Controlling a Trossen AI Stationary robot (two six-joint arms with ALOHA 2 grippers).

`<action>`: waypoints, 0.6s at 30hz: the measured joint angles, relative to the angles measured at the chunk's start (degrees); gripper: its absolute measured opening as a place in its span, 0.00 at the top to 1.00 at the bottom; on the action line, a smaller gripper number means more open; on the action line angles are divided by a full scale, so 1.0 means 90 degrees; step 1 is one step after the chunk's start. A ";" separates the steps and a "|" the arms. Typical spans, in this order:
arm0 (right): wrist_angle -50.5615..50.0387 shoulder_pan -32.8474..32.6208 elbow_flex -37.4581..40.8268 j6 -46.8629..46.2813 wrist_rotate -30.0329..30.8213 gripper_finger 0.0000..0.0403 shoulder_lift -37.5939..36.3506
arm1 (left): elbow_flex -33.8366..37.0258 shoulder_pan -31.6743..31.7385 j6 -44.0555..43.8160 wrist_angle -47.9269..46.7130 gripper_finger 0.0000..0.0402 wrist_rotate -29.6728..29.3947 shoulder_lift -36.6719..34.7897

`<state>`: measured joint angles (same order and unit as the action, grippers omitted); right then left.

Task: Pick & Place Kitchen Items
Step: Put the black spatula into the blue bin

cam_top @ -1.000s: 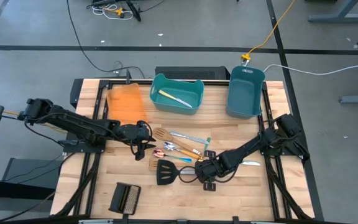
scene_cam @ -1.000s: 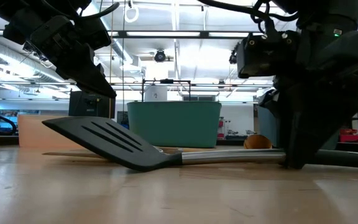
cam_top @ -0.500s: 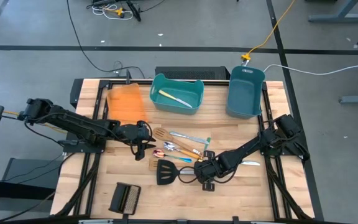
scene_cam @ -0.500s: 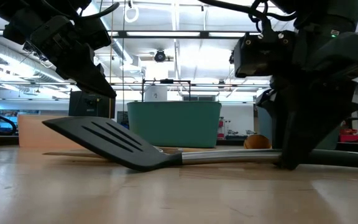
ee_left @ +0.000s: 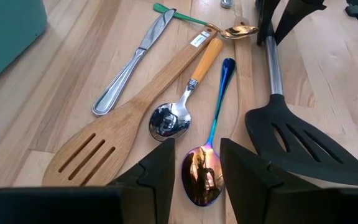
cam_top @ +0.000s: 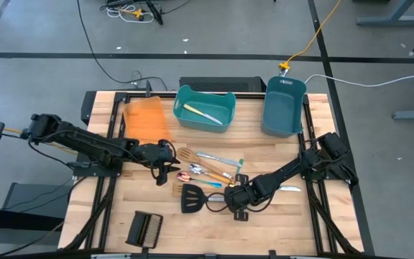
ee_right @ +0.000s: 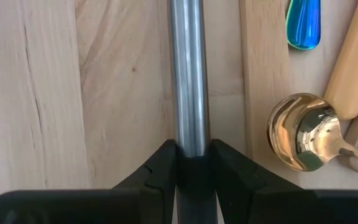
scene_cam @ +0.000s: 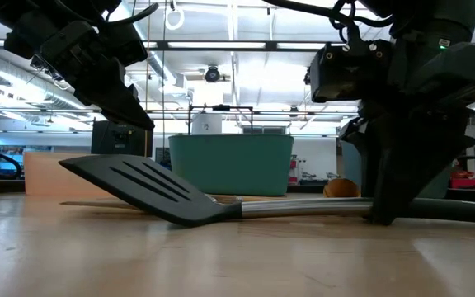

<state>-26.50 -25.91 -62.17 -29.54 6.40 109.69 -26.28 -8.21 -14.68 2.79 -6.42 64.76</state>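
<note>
The black slotted spatula (cam_top: 191,198) lies left of my right gripper (cam_top: 233,204), which is shut on its steel handle. In the low view the spatula (scene_cam: 138,186) rests on the heel of its head, blade tip raised. My left gripper (cam_top: 165,173) is open above the pile of utensils. In its wrist view the left gripper (ee_left: 196,149) has a finger on either side of the iridescent spoon's bowl (ee_left: 201,177); I cannot tell if they touch it. A wooden slotted spatula (ee_left: 129,118), a steel spoon (ee_left: 169,118) and a table knife (ee_left: 126,68) lie beside it. My right gripper pinches the spatula's steel handle (ee_right: 188,124) between its two fingers, where the steel meets the black grip. The fingers (scene_cam: 382,210) come from above and lie across the handle. The handle is about level just over the table, and the heel of the head (scene_cam: 200,219) rests on the wood.
A teal bin (cam_top: 205,108) holding a knife and a second teal bin (cam_top: 284,106) stand at the far edge, with an orange bin (cam_top: 146,121) to their left. A black ribbed block (cam_top: 144,230) lies near the front. A knife (cam_top: 290,188) lies under the right arm.
My right gripper has shifted slightly toward the table's left while staying on the spatula's handle. The spatula has stayed almost where it was.
</note>
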 joint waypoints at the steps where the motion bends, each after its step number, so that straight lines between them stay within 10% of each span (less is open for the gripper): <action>1: -0.0010 0.0002 -0.0039 0.0001 -0.0018 0.77 0.0004 | 0.0000 0.0000 0.0000 0.0000 0.67 0.0000 -0.0001; 18: -0.0954 0.0002 -0.0957 0.0325 -0.0116 0.77 0.0049 | 0.0000 -0.0002 0.0002 0.0000 0.67 0.0000 0.0001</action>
<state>-35.09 -25.89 -70.78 -26.61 5.35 110.13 -26.28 -8.23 -14.66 2.79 -6.42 64.77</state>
